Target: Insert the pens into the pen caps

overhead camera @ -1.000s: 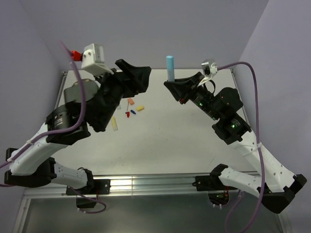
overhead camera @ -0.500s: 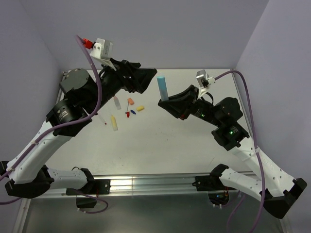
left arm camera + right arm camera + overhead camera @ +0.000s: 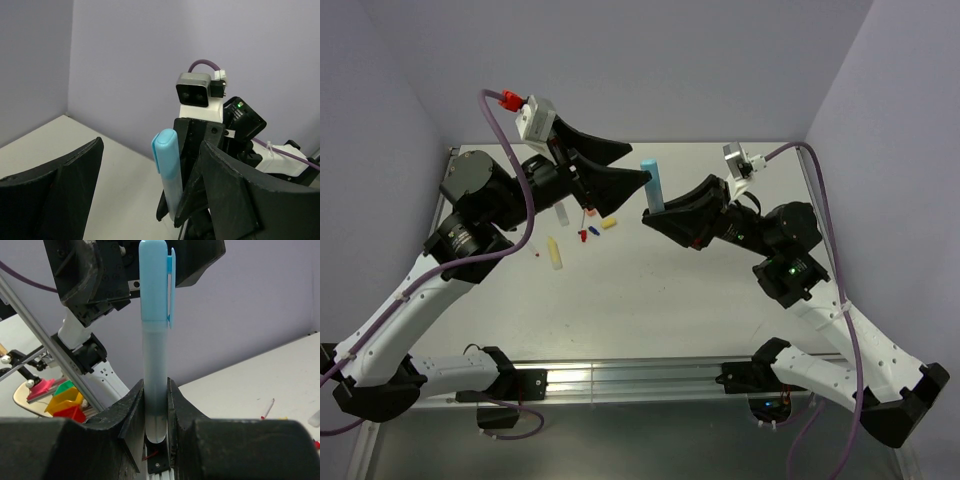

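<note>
1. Far left on the table [image 3: 670, 300]: a thin stick [image 3: 534, 249] with a red end, and a yellow pen [image 3: 554, 253] just beside it. Both are lying flat with nothing touching them.
2. A bit further back there's a clear pen [image 3: 561, 213], also loose on the table.
3. Next is a little cluster of caps: orange cap [image 3: 588, 210], red cap [image 3: 583, 235], dark blue cap [image 3: 593, 231] and yellow cap [image 3: 609, 223]. They're close together, and none has a pen in it.
4. The left gripper [image 3: 636, 163] is up in the air above that cluster, pointing right, with its fingers spread wide and nothing in them. From the left wrist view, the top of the blue pen shows in the gap between the fingers. Can't tell if either finger actually touches it.
5. The blue pen [image 3: 651, 181] is off the table, roughly upright. It has a pale see-through barrel, and the light blue cap with a clip is on its upper end.
6. The right gripper [image 3: 655, 212] is also in the air, pointing left. Its fingers are clamped tight on the lower part of the blue pen's barrel, so the capped end sticks up above them.
</note>
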`<state>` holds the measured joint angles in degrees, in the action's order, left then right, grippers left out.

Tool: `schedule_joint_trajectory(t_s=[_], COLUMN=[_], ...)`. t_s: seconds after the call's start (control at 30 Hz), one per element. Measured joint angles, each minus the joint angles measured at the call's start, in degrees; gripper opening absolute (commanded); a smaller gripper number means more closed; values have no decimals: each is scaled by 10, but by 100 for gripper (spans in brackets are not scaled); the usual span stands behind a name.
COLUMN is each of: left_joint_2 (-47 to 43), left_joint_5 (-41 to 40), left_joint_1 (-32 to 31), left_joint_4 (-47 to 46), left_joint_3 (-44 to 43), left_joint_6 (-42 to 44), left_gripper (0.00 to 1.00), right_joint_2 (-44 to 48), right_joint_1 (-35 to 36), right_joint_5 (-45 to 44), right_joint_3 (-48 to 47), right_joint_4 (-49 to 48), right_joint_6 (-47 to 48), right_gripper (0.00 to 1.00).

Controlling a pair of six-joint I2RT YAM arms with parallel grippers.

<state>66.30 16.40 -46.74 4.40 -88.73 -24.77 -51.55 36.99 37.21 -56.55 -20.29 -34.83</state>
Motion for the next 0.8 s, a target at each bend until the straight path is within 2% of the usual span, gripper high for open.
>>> schedule_joint_trajectory(t_s=[0.5, 0.73, 0.8], left_joint_2=[27, 45, 45], left_joint_5=[67, 84, 93], left_joint_1=[21, 25, 27], left_joint_4=[-44, -50, -58], left_joint_3=[13, 13, 13], left_joint_6=[-21, -34, -37], left_gripper=[81, 72, 66], right_joint_2=[-26, -26, -26], right_joint_1=[0, 0, 0], right_joint_5=[21, 23, 23], right_joint_3=[0, 0, 0], right_joint_4=[-29, -29, -29], right_joint_6=[-30, -30, -30], right_gripper=[0, 0, 0])
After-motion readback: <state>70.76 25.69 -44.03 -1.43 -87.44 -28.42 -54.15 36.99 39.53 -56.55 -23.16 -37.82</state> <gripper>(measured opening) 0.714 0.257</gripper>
